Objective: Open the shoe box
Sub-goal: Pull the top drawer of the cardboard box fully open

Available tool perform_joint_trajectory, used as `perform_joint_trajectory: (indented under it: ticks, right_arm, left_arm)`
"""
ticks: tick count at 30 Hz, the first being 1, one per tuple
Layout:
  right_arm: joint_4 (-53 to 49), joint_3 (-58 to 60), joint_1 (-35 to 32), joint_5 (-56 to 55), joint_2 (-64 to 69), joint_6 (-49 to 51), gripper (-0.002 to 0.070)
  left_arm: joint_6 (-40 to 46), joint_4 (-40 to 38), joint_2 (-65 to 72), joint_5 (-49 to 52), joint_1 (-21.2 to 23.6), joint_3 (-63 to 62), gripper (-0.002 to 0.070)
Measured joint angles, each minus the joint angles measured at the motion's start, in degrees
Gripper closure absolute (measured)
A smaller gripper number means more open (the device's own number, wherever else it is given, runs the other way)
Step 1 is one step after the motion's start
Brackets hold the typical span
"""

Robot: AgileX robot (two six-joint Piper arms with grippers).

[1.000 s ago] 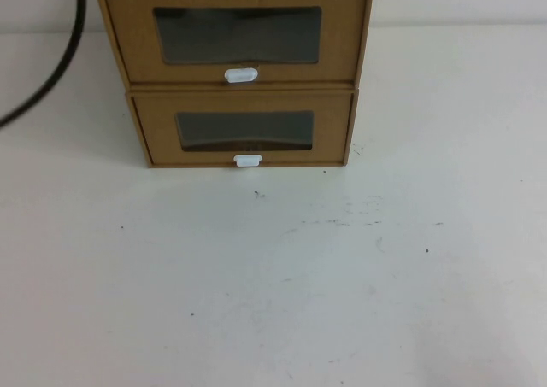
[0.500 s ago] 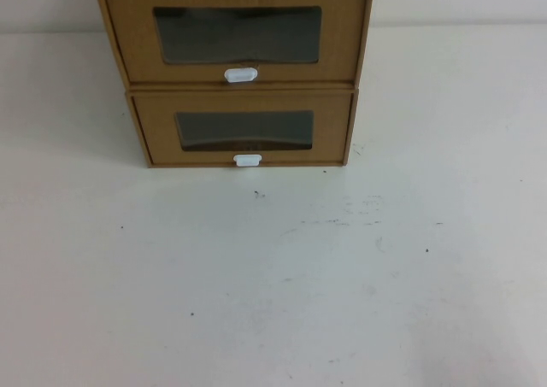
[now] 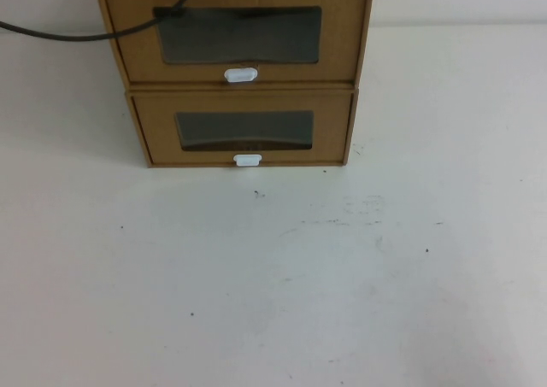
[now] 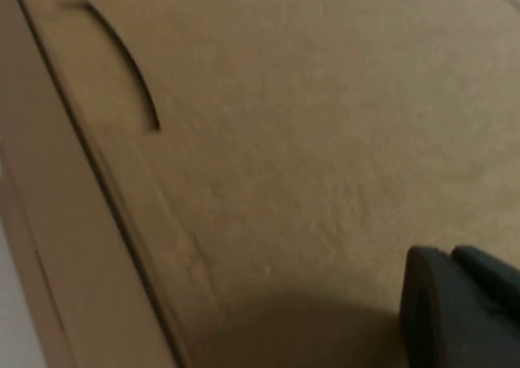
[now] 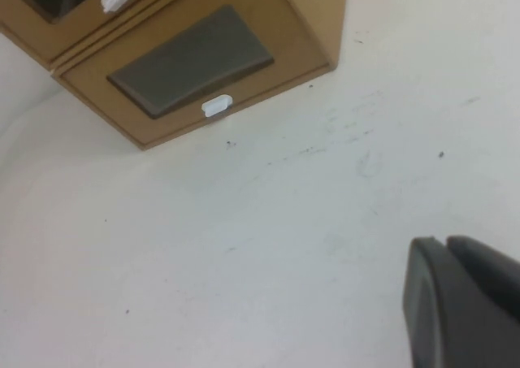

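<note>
Hanging right gripper [image 5: 459, 299] overlooks scuffed white table [image 3: 273, 284]; left gripper [image 4: 455, 303] faces shoe box [image 4: 284, 140].

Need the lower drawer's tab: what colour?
White tab, high view; left hand by box, right hand over table.

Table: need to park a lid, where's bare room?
Free: the table in front of the stacked shoe boxes and either side. Crowded: cable across the upper box, left gripper close to cardboard; shut right gripper hovers over the front table.

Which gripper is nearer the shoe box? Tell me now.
Left. The left gripper is very close to the shoe box; the right gripper is over the table, well out in front of it.
</note>
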Motion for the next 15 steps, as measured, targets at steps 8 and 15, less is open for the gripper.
perform_joint_trajectory:
  ticks: [8, 15]
  right_arm:
    - [0.22, -9.74, 0.0, 3.52, 14.31, -12.46, 0.0694]
    - [-3.36, -23.72, 0.0, 9.32, 30.56, -22.69, 0.0694]
  left_arm:
    - [0.58, -2.6, 2.85, -1.55, -1.28, -0.7, 0.0679]
    - [0.71, -3.06, 3.21, -1.07, -1.28, -0.84, 0.0679]
